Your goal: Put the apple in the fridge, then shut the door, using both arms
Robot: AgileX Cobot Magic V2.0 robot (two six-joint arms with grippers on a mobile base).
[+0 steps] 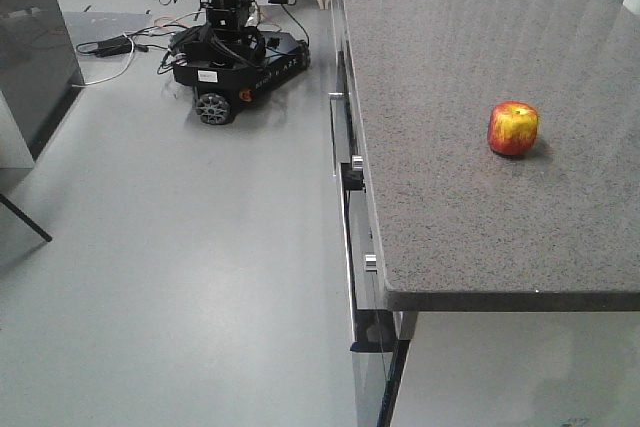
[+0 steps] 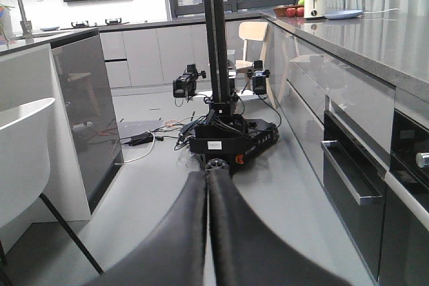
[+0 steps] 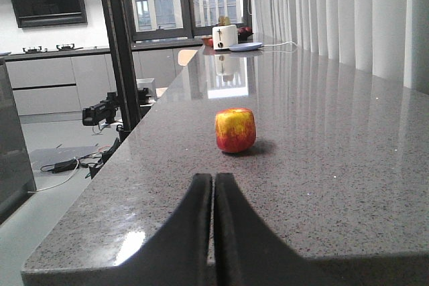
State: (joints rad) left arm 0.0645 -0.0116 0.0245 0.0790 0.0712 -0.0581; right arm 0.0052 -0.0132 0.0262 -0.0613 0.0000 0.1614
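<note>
Black right end effector (image 3: 213, 180), round apple (image 3: 235, 130), speckled countertop (image 3: 335, 185)

**Exterior front-facing view:** high vantage, angled down over the near corner of the surface (image 1: 450, 197) and the floor (image 1: 150, 247) beside it.

**Left wrist view:** low in the aisle, roughly level, looking past the left end effector (image 2: 208, 177) along the floor.

**Right wrist view:** just above the surface's near edge, looking lengthwise past the right end effector (image 3: 214, 179).

**Shared parts:** the apple (image 1: 513, 128) appears in the exterior and right wrist views, nearer in the latter. The wheeled rig (image 1: 235, 62) appears in all three.
</note>
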